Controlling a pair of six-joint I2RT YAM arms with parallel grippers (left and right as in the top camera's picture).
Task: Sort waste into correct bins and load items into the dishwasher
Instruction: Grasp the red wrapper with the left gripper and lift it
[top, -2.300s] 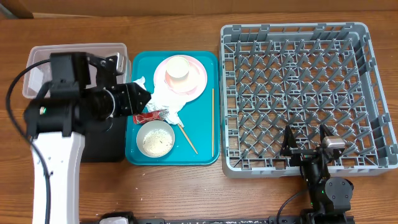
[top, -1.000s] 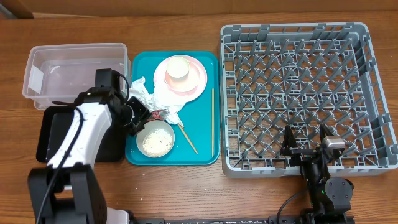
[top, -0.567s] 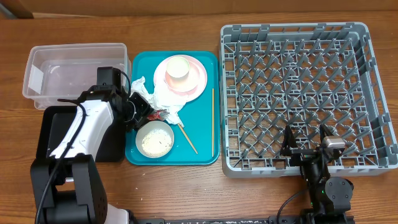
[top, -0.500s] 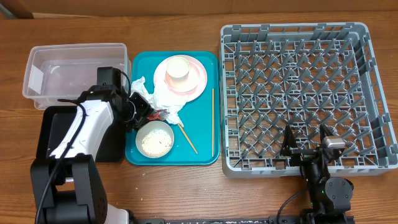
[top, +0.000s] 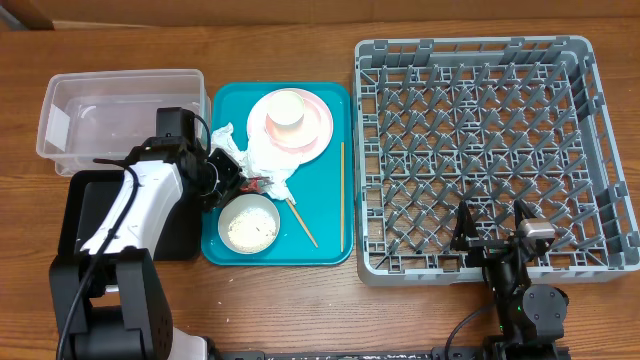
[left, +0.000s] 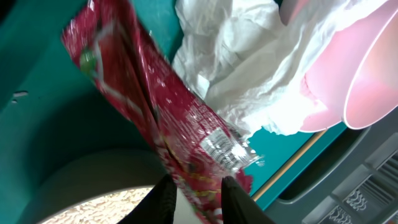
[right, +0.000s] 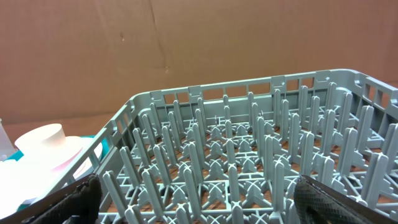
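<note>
The red wrapper (top: 255, 184) lies on the teal tray beside crumpled white napkins (top: 262, 160). My left gripper (top: 232, 182) is closing on the wrapper (left: 143, 106), and its fingertips (left: 198, 199) are just above a white bowl of rice (top: 249, 224). The pink plate (top: 318, 128) holds the cream cup (top: 287, 108). Two chopsticks (top: 342, 195) lie on the tray's right side. The clear tub (top: 120, 76) and black tray (top: 72, 222) are at the left. My right gripper (right: 199, 205) is open and empty over the near edge of the grey rack (top: 470, 150). A second bowl is not visible.
The teal tray (top: 325, 215) sits between the bins and the rack. My left arm lies across the black tray. The rack (right: 249, 124) holds only its pegs. Wooden tabletop (top: 300, 310) runs along the front.
My left arm came down from beside the clear tub to the wrapper on the teal tray. It has held still over the last half second. The right arm has not moved.
</note>
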